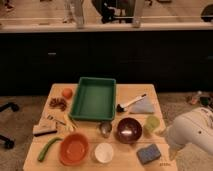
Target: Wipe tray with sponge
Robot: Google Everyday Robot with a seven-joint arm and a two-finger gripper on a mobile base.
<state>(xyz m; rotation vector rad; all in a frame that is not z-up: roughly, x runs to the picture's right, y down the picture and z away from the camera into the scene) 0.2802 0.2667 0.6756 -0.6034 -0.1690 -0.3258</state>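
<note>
Nearest me, the sponge (149, 153) lies flat at the front-right of the desk (126, 160), nothing on it. The hand (172, 150) hangs just right of it at the desk edge, under the white arm; it's open wide. Left along the front: white cup (103, 152), orange bowl (74, 148). Mid-desk: dark bowl (129, 130). Further back, approx. center, the green tray (94, 98), w/ brush (131, 102) & cloth (143, 106) to its right.
</note>
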